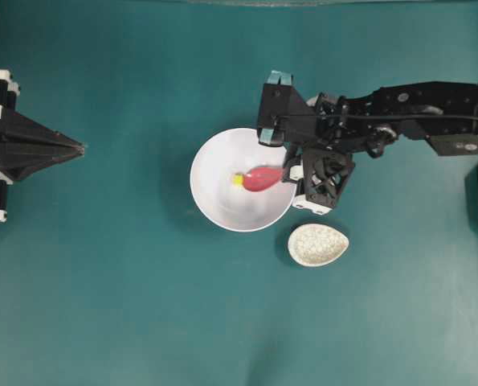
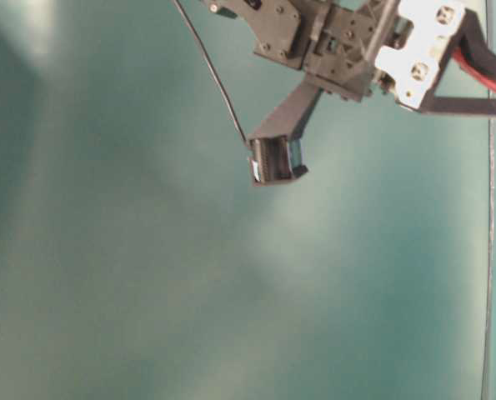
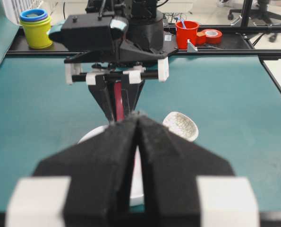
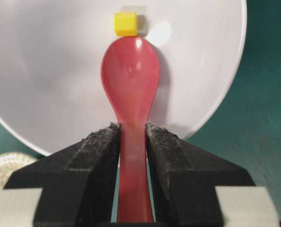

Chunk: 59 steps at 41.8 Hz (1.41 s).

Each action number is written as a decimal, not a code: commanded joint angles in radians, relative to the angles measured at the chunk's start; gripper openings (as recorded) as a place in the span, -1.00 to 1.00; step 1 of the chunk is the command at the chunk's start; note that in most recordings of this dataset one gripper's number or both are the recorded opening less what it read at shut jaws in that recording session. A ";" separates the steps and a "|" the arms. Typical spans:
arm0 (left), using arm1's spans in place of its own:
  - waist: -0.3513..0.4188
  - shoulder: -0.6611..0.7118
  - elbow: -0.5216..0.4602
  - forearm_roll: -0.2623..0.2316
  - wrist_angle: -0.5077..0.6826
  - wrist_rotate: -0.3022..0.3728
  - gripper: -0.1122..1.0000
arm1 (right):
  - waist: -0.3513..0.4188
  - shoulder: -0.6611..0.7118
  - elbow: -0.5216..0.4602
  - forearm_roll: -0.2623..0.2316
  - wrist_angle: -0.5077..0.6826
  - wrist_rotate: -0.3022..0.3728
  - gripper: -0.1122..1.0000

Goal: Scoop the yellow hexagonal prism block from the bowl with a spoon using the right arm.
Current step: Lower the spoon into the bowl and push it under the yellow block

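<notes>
The white bowl point(image 1: 210, 153) sits mid-table. Inside it lies the tiny yellow hexagonal prism block point(image 1: 238, 179), just off the tip of the pink-red spoon point(image 1: 263, 178). My right gripper point(image 1: 286, 171) is shut on the spoon's handle at the bowl's right rim. In the right wrist view the fingers point(image 4: 102, 142) clamp the handle, the scoop point(image 4: 131, 71) rests hollow-side up in the bowl point(image 4: 50, 71), and the block point(image 4: 125, 23) touches its far tip, outside the scoop. My left gripper point(image 1: 81, 147) is shut and empty at the far left, pointing toward the bowl point(image 3: 94, 133).
A speckled beige spoon rest point(image 1: 317, 244) lies just right of the bowl's near side, under the right wrist. Beyond the table's far edge stand a yellow-and-blue cup stack point(image 3: 35, 26), a red cup point(image 3: 186, 32) and a tape roll point(image 3: 213, 35).
</notes>
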State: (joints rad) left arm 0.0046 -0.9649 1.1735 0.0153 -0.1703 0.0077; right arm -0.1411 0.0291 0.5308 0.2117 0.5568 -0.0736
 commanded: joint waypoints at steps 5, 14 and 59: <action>0.002 0.009 -0.017 0.003 -0.009 0.002 -0.79 | -0.003 0.012 -0.034 -0.002 -0.038 0.000 -0.34; 0.002 0.009 -0.017 0.003 -0.009 0.002 -0.79 | -0.002 0.032 -0.055 -0.002 -0.074 0.002 -0.34; 0.002 0.009 -0.015 0.003 -0.005 0.003 -0.79 | 0.020 0.057 -0.069 0.064 -0.244 0.006 -0.34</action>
State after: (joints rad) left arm 0.0046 -0.9649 1.1735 0.0153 -0.1703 0.0092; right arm -0.1258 0.1043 0.4771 0.2730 0.3298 -0.0706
